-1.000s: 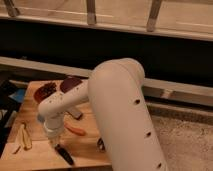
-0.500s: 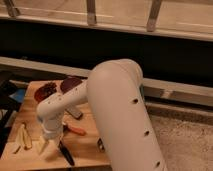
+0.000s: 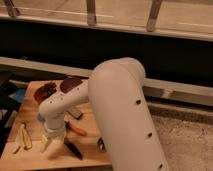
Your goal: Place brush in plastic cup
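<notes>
My pincer [image 3: 50, 144] is hanging over the wooden tabletop [image 3: 30, 156] at lower left of the frame, fingers apart and gripping nothing. The black bar just right of it, below a carrot [image 3: 77, 130], is part of my hand. The plastic cup [image 3: 39, 118] is peeking out left of my wrist.

One gripper [image 3: 49, 144] low over one wooden table [image 3: 88, 146]; one carrot [image 3: 76, 130]; one dark block [image 3: 76, 113].

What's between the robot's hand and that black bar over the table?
Nothing. In the camera view, the hand hangs low over the wooden table, with the black bar attached to it.
</notes>
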Robot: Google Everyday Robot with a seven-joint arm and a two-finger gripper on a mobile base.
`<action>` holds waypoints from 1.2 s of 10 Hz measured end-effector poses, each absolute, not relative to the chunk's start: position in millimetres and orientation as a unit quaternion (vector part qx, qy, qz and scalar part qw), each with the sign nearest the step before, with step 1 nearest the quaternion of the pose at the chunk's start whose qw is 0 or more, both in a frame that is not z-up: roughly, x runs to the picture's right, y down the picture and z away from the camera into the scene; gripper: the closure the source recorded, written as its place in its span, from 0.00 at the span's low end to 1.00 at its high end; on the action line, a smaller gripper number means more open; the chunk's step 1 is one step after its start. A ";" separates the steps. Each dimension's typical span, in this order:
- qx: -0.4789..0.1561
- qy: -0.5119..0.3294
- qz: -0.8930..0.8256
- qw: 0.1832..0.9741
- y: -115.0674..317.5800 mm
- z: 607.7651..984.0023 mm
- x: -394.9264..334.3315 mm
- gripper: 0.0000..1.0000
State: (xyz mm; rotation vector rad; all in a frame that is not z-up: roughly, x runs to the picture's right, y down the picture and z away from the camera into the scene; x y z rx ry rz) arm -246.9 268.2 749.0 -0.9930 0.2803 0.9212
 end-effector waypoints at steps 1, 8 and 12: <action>-0.443 0.128 0.432 0.775 255.2 745.5 -236.4 0.21; -0.373 0.108 0.460 0.799 187.9 713.0 -206.0 0.21; -0.381 0.129 0.473 0.784 204.3 756.7 -189.9 0.21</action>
